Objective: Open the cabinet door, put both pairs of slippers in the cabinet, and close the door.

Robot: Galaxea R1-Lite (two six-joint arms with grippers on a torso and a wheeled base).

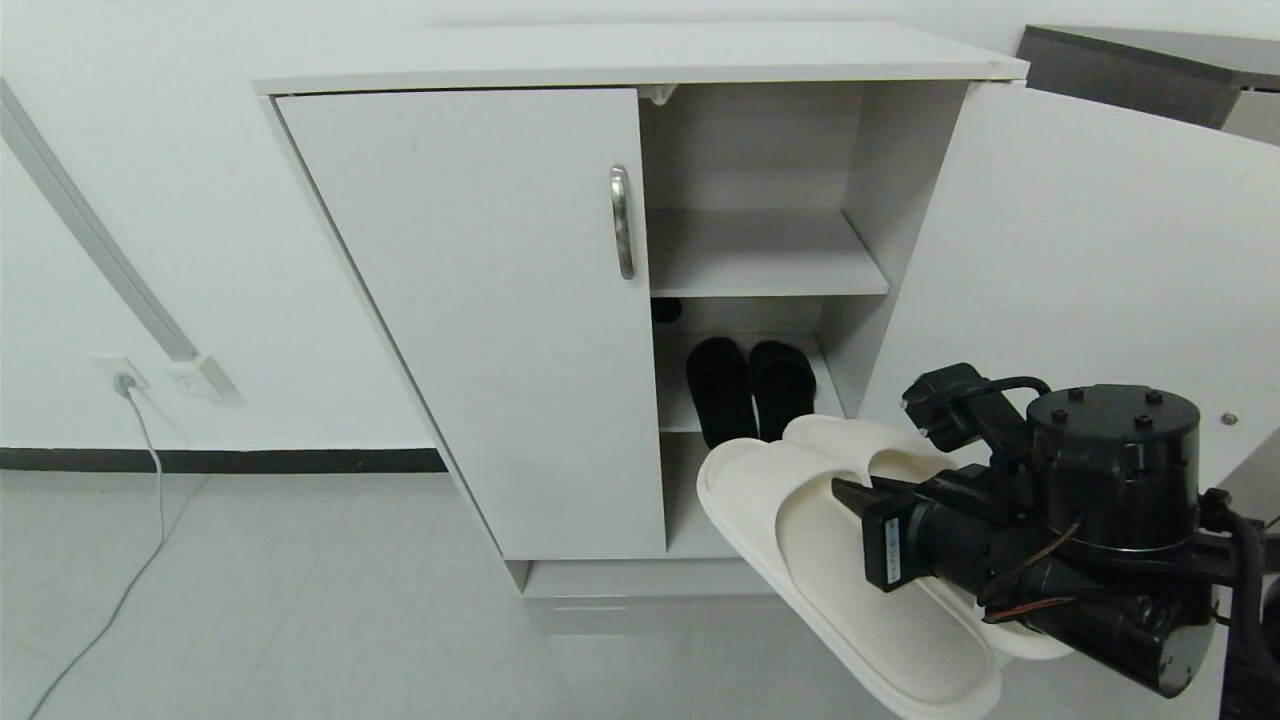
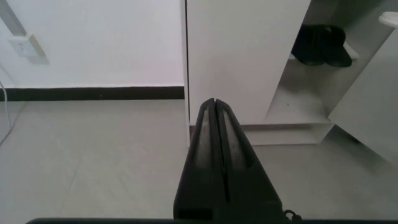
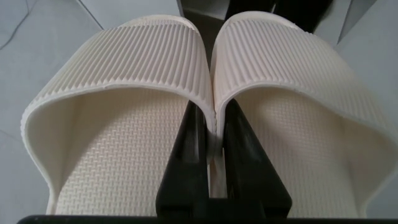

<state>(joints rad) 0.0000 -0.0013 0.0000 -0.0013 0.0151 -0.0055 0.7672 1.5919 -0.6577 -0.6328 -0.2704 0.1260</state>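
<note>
cabinet: right door open, left door closed | white slippers: pair aloft before the opening, inner walls pinched in right gripper | black slippers: on second shelf inside | left gripper: fingers pressed together, empty
</note>
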